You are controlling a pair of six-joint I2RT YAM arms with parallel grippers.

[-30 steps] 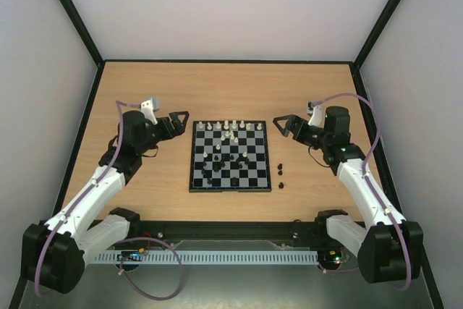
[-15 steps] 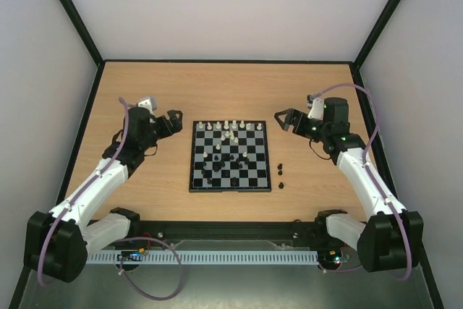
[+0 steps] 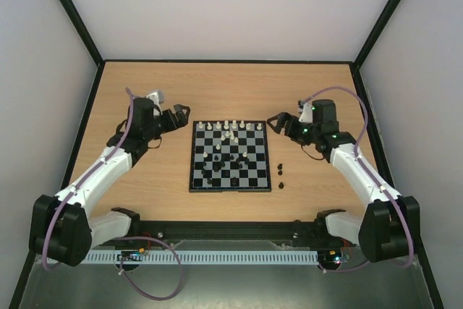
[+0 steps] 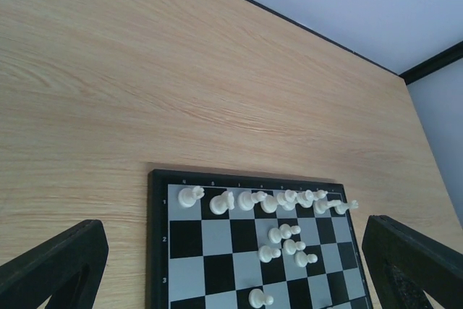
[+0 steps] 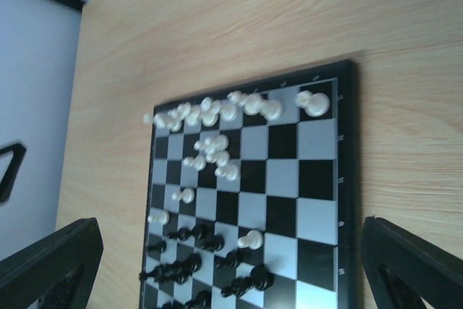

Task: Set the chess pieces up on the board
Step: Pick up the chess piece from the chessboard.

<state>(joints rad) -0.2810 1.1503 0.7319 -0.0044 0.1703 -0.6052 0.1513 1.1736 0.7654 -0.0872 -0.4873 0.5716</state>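
The board [image 3: 228,155] lies in the middle of the table. Cream-white chess pieces [image 3: 228,126] line its far row, with several more clustered in front of them [image 4: 286,240]. Black chess pieces [image 3: 217,171] are scattered over the near half [image 5: 195,262]. Three black pieces [image 3: 280,175] stand on the table right of the board. My left gripper [image 3: 181,117] is open and empty just off the board's far left corner. My right gripper [image 3: 277,122] is open and empty just off its far right corner. Both wrist views look down over the board's far row.
The wooden table [image 3: 231,88] is bounded by a black rim and pale walls on three sides. The arm bases and a cable rail [image 3: 217,257] sit at the near edge.
Both grippers have swung inward toward the board's far corners. The pieces have not moved.
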